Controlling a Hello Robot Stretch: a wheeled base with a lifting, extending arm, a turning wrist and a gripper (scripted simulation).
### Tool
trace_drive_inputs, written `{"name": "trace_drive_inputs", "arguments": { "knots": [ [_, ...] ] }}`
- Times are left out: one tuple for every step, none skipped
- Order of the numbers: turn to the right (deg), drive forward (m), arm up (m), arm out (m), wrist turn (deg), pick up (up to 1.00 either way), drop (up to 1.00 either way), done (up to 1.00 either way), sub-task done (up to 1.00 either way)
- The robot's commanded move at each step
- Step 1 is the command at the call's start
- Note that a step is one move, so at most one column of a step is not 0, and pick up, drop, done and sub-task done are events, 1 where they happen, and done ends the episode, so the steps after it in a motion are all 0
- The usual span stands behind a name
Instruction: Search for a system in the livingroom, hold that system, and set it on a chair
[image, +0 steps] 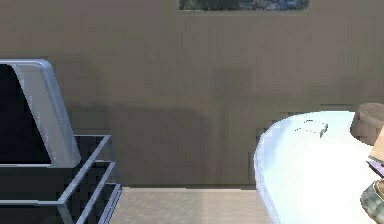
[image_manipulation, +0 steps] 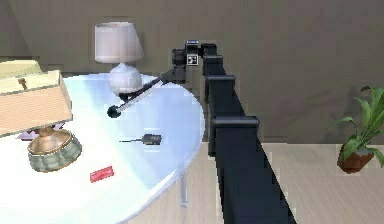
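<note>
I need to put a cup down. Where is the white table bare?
Bare: the table's near part, between the red tag, the small dark object and the rim. Crowded: the arm side view's left, with box and bowl; beyond, lamp and pincer.

At the forward view's left, a pale-framed television (image: 30, 112) on a dark shelved stand (image: 75, 178). High on the brown wall, the lower edge of a picture (image: 240, 5). At the right, a round white surface (image: 310, 175) carrying a brown round thing (image: 370, 122). In the arm side view, on the same kind of white surface (image_manipulation: 150, 175): a white-shaded lamp (image_manipulation: 120, 55), a beige box (image_manipulation: 30, 95), a bronze bowl (image_manipulation: 52, 150), a small red flat item (image_manipulation: 102, 175). On the floor at far right, a potted plant (image_manipulation: 362, 130).
</note>
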Motion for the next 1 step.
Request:
{"name": "trace_drive_inputs", "arguments": {
  "knots": [
    [0.0, 0.0, 0.0, 0.0, 45.0, 0.0, 0.0, 0.0, 0.0]
  ]
}}
